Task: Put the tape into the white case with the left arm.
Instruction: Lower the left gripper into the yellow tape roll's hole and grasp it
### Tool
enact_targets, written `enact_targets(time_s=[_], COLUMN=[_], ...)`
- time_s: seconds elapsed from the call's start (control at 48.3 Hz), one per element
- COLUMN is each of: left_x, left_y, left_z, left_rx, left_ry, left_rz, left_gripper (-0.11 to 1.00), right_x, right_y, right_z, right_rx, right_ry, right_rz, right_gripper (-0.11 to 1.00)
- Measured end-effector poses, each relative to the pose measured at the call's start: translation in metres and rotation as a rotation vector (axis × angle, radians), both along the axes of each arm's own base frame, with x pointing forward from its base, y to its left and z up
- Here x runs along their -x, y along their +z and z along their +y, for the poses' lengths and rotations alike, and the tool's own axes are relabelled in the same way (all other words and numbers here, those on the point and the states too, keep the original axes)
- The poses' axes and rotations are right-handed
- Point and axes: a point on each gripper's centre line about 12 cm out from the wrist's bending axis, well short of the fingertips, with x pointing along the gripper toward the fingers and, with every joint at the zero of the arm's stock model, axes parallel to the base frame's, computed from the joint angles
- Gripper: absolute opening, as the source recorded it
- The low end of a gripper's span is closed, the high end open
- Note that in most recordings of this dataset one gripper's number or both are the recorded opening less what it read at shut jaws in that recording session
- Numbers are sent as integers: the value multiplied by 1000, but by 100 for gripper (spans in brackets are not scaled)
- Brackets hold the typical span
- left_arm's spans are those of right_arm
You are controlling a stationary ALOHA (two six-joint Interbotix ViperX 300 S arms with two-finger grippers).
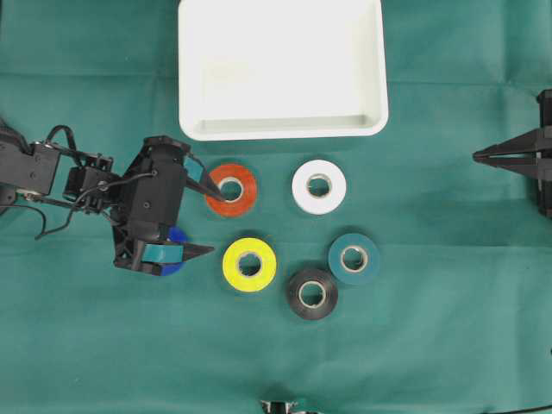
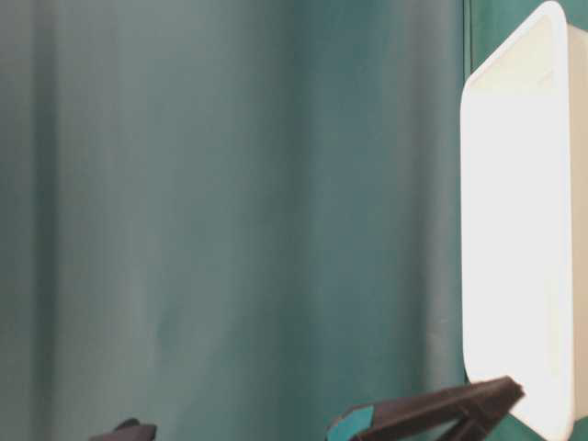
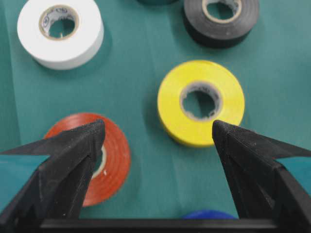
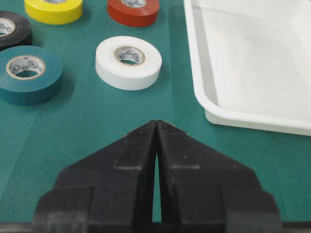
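Six glossy vinyl tape rolls sit flat on the woven green cloth point(image 1: 86, 345): red point(image 1: 231, 189), white point(image 1: 319, 186), yellow point(image 1: 249, 264), black point(image 1: 311, 293), teal point(image 1: 354, 259), plus a blue roll point(image 1: 176, 250) mostly hidden under the left gripper point(image 1: 208, 226). Its pointy matte black fingers point(image 3: 73, 150) with teal strips are spread wide, one tip over the red roll. The white case point(image 1: 282, 129), smooth plastic with rounded corners, lies beyond the rolls with nothing inside. The right gripper point(image 1: 479, 156) has its tips pressed together, well apart from everything.
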Motion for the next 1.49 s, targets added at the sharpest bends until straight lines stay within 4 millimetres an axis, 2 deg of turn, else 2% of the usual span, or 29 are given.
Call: enact_targets(time_s=[0.124, 0.476, 0.58, 1.139, 1.492], left_x=[-10, -40, -45, -64, -66], left_y=[-4, -42, -45, -77, -94], left_z=[-2, -8, -11, -24, -16], left_rx=[-1, -20, -22, -38, -44], left_ry=[1, -2, -5, -27, -9], left_rz=[9, 102, 108, 172, 212], left_gripper=[95, 95, 95, 95, 94], right_x=[0, 0, 0, 0, 0], right_y=[0, 0, 0, -1, -1], right_z=[0, 0, 0, 0, 0], right_rx=[0, 0, 0, 0, 0], right_ry=[0, 2, 2, 0, 0], right_rz=[2, 0, 0, 2, 2], right_gripper=[-9, -9, -9, -9, -9])
